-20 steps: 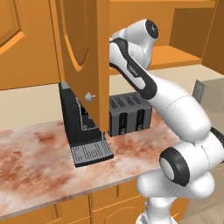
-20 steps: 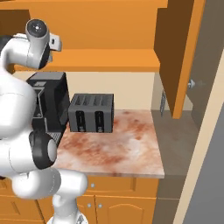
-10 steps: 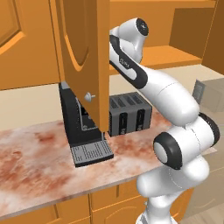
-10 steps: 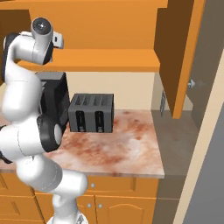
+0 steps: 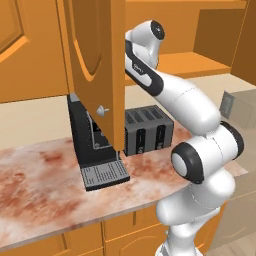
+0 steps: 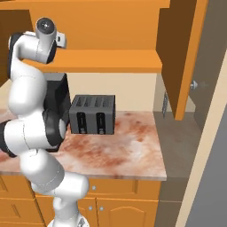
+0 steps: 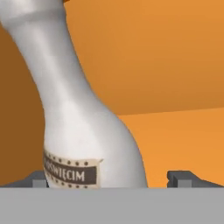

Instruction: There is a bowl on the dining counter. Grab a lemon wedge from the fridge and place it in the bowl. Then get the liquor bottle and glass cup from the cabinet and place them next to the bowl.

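I've got the gripper [image 7: 111, 179] wide open, holding nothing, w/ the upright liquor bottle [image 7: 78, 113] btwn its tips, left of centre.

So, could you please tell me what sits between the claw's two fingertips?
In the hand view, the liquor bottle stands between the open claw's fingertips, nearer one of them.

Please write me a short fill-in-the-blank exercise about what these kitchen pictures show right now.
1. The claw stands ____ around the liquor bottle.
2. The bottle's label is a dark band with ____ lettering.
3. On the counter, the toaster has ____ slots on top.
4. Left of the toaster stands a black ____.

Missing words: open; white; four; coffee machine
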Controlling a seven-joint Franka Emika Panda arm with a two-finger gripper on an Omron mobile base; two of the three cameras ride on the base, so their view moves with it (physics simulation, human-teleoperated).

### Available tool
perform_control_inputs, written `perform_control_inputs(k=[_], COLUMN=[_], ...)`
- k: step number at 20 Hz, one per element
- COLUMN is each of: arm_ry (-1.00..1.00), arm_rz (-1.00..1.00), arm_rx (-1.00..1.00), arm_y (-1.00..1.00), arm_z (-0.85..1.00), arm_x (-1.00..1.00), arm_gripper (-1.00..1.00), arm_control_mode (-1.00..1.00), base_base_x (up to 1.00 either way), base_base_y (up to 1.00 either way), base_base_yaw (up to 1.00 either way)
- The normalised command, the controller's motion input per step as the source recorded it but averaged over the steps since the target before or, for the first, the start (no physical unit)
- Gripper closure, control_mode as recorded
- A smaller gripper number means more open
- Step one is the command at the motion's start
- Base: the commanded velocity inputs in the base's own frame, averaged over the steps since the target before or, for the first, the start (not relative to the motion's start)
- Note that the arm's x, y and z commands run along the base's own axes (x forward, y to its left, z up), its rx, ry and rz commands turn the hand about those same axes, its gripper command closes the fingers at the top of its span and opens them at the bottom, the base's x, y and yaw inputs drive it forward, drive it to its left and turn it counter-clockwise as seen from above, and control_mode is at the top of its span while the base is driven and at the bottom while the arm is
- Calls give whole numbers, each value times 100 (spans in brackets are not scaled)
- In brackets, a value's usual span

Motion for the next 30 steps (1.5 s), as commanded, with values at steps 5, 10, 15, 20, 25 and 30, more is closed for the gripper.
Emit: perform_control_inputs(k=[5,10,15,20,25,30], arm_ry=[0,0,-3,-18,-20,-5], arm_rz=[0,0,0,0,0,-1], arm_rx=[0,-1,-1,0,0,0], arm_y=[15,11,-15,-39,-69,-80], arm_z=[-10,-7,0,0,3,15], arm_x=[16,4,-16,-88,-100,-100], arm_gripper=[100,100,100,100,100,100], arm_control_mode=[-100,-100,-100,-100,-100,-100], base_base_x=[0,0,0,0,0,0], base_base_y=[0,0,0,0,0,0], base_base_yaw=[0,0,0,0,0,0])
